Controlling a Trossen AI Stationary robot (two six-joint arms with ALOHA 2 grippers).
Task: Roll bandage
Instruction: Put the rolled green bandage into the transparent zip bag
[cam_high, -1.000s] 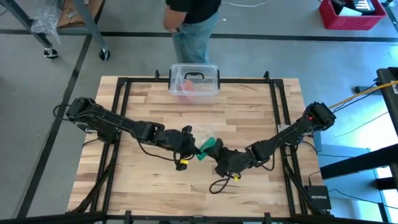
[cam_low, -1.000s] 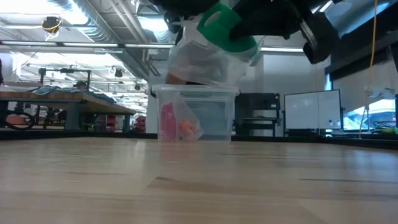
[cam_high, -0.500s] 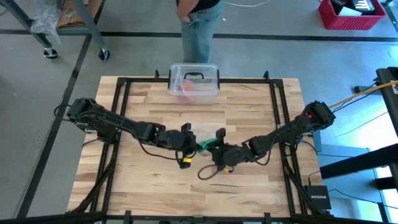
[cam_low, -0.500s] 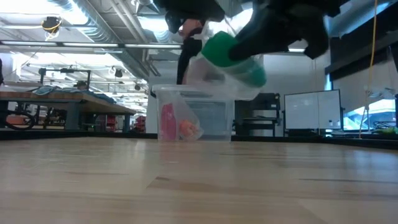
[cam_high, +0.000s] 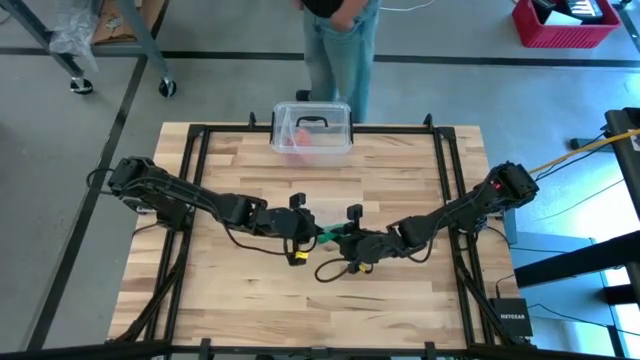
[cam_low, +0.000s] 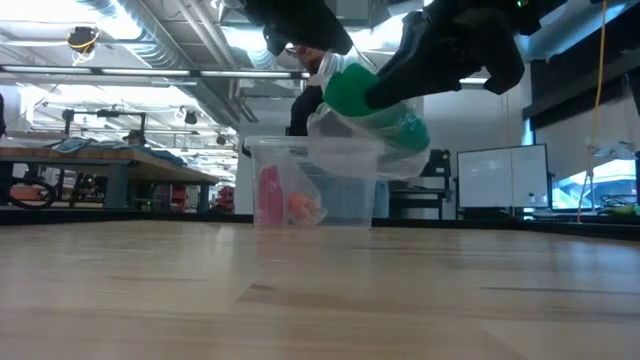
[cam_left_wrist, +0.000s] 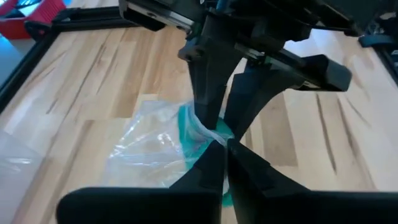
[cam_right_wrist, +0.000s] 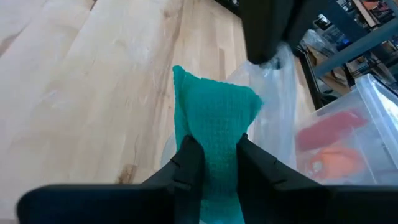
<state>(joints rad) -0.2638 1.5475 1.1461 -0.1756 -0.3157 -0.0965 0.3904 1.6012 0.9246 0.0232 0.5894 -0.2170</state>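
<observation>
The green bandage (cam_right_wrist: 214, 118) hangs in the air over the middle of the table (cam_high: 250, 290), a folded or rolled bundle, with a thin clear plastic wrapper (cam_low: 350, 150) draped around and below it. My right gripper (cam_right_wrist: 214, 158) is shut on the bandage, coming from the table's right. My left gripper (cam_left_wrist: 225, 144) comes from the left and is shut on the wrapper (cam_left_wrist: 149, 149). In the high view the two grippers nearly meet, left (cam_high: 312, 231) and right (cam_high: 345, 237), with the green bandage (cam_high: 330, 234) between them. My left gripper pinches the clear wrapper at its edge (cam_left_wrist: 214, 138) between its two shut fingertips, slanting down from the table's left. The wrapper hangs slack and clear of the table. One layer or several, I cannot tell. My right gripper pinches the bandage bundle (cam_right_wrist: 214, 155) between its two fingers (cam_right_wrist: 188, 163), slanting down from the table's right. The green end sticks out past the fingertips. The bundle is lifted clear of the table.
A clear plastic box (cam_high: 312, 128) with a black handle stands at the far edge, holding red and orange items. A person (cam_high: 340, 40) stands just beyond it. Black frame rails (cam_high: 195, 200) run along the table's sides. A cable loop (cam_high: 335, 272) hangs under my right wrist.
My right gripper has rolled about its own axis and moved a little toward the left gripper, turning the bandage with it. In the low view the bundle and wrapper now hang lower. The person behind the table has stepped to the right.
</observation>
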